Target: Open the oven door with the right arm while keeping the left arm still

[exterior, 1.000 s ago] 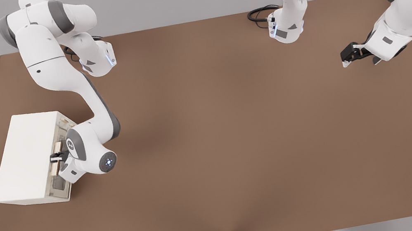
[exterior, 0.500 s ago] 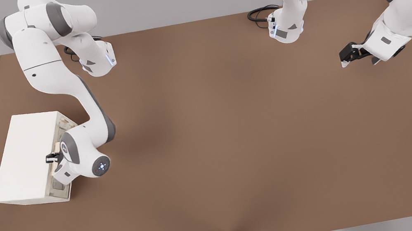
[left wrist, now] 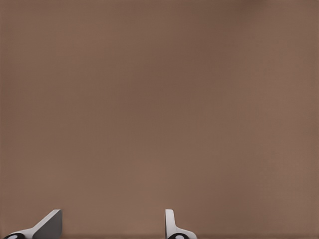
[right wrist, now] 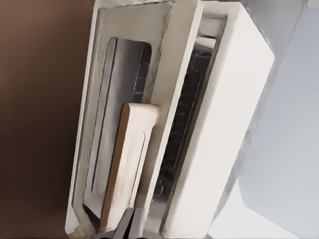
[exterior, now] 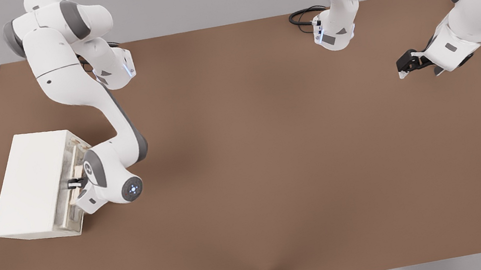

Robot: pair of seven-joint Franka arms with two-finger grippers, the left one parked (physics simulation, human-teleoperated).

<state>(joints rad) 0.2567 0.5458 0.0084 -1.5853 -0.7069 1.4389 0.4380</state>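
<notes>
The right arm point(exterior: 83, 98) has drawn back toward the front view's right since half a second ago, and its gripper point(exterior: 77, 183) now sits farther out from the toaster oven point(exterior: 31, 184) than before. The oven door point(right wrist: 124, 124) has come with it: a gap has opened along the door's top edge, and the right wrist view shows the wire rack point(right wrist: 182, 134) inside through that gap. The tan bar handle point(right wrist: 128, 164) lies directly ahead of the gripper, whose fingers are closed against each other, tucked in beside its near end on the door side. The oven stands where it stood, on the brown table point(exterior: 276, 173).
</notes>
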